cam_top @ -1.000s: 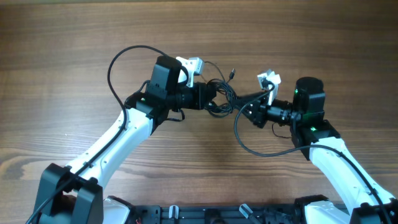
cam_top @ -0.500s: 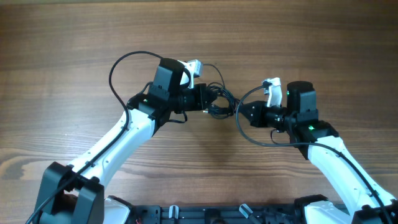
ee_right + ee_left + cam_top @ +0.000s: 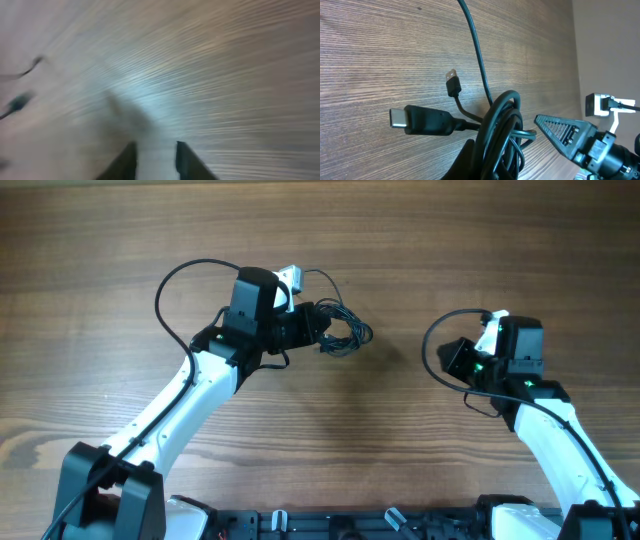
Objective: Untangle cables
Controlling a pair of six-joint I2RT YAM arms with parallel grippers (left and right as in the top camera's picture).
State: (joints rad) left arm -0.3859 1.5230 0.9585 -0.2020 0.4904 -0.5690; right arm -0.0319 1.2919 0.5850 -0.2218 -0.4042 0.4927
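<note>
Overhead view: the cables [image 3: 347,336] form 1 dark clump left of the table's [image 3: 420,240] centre, at the tip of the left gripper [image 3: 318,332]. I cannot tell whether the clump rests on the wood or hangs just above it.

Left wrist view: several loops [image 3: 502,120] are wound together. 2 plug ends stick out to the side, a small silvery-tipped plug [image 3: 452,80] and a larger flat plug [image 3: 417,120], and 1 strand runs up out of frame.

The left gripper is closed on the cables, though the pinch point lies below the picture's edge. I judge this grip serves as an anchor, so that another pull can draw a loop free.

The right gripper [image 3: 452,358] stands well apart from the clump on the right side. Its blurred wrist view shows the jaws slightly parted with only wood between them, so it carries nothing. I read the tangle as unresolved. A free plug end looks like the easiest place for the right gripper to take hold.
</note>
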